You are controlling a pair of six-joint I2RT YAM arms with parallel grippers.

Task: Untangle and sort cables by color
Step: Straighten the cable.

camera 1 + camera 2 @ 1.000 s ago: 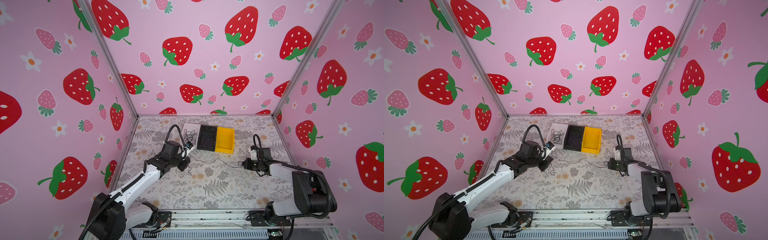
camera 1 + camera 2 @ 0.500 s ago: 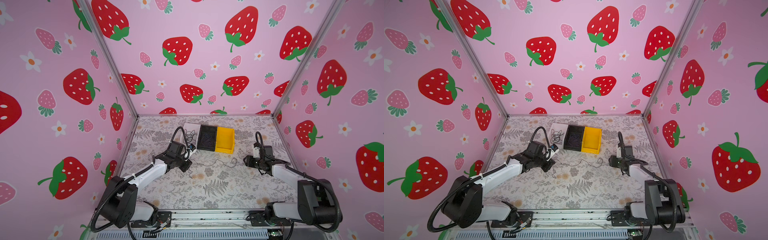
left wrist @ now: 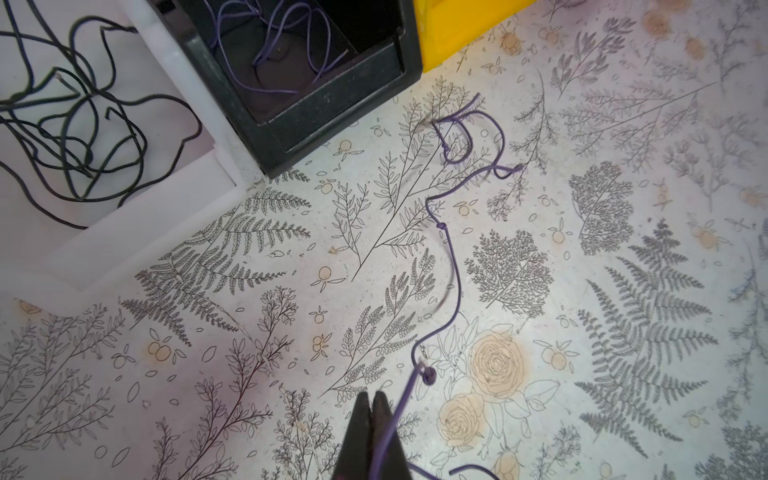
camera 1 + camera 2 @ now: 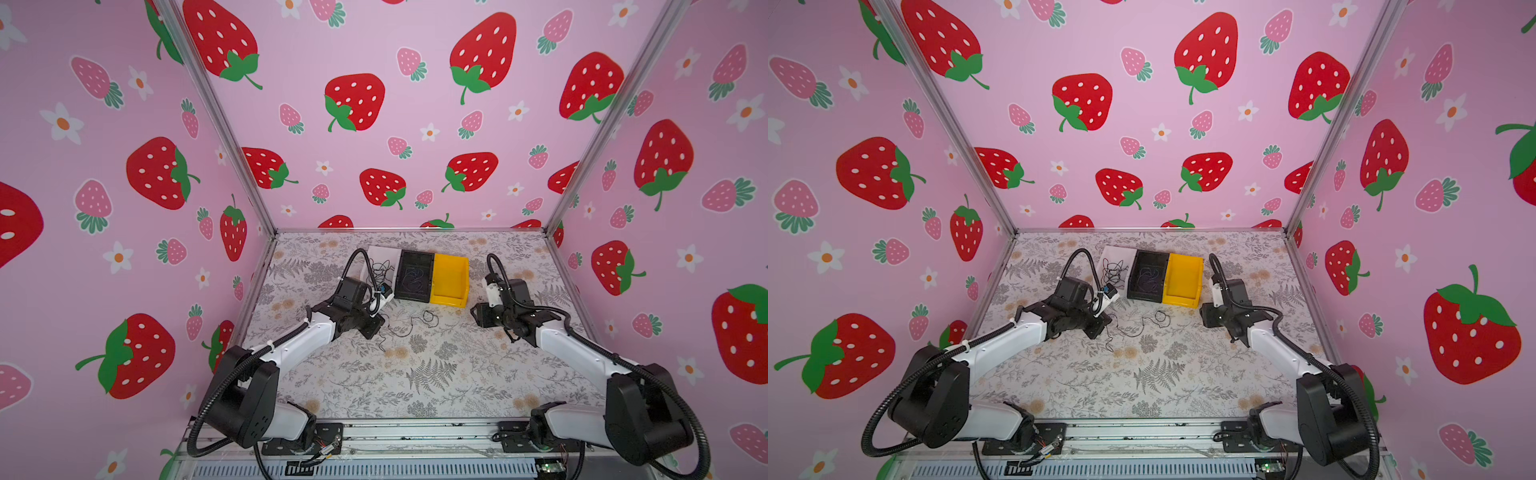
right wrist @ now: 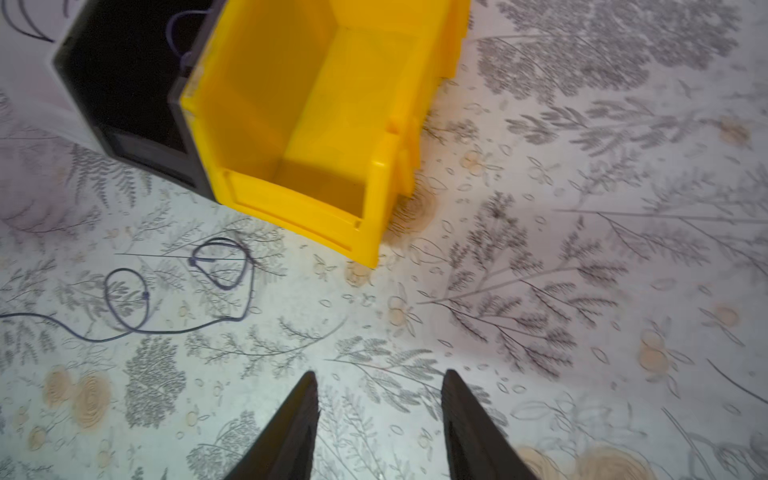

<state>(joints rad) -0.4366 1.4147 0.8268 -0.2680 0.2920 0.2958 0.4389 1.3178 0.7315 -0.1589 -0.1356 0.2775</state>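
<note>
Flowered worktop point(image 4: 415, 382) with three containers in a row at the back. The black bin point(image 4: 411, 296) is in the middle. A white tray point(image 3: 124, 232) touches the black bin on the left arm's side, and a yellow bin point(image 5: 291, 203) touches it on the right arm's side.

Left claw point(image 3: 371, 399) sits low over the worktop, in front of the black bin and just off the tray's near corner. Its fingers are pressed together and clamped on the loose purple cable point(image 3: 453, 266), which rises off the worktop and slips into the seam between them.

Right claw point(image 5: 379, 374) is well away from the black bin, out past the yellow bin. Its fingers are apart with nothing between them, only bare worktop below.

Black cables point(image 3: 87, 156) lie in a loose tangle in the white tray.

Purple cables point(image 4: 1152, 282) lie looped inside the black bin.

The loose purple cable runs from the left claw across the worktop in front of the black bin and ends in small loops near the yellow bin's front. A few tiny knots show along it.
</note>
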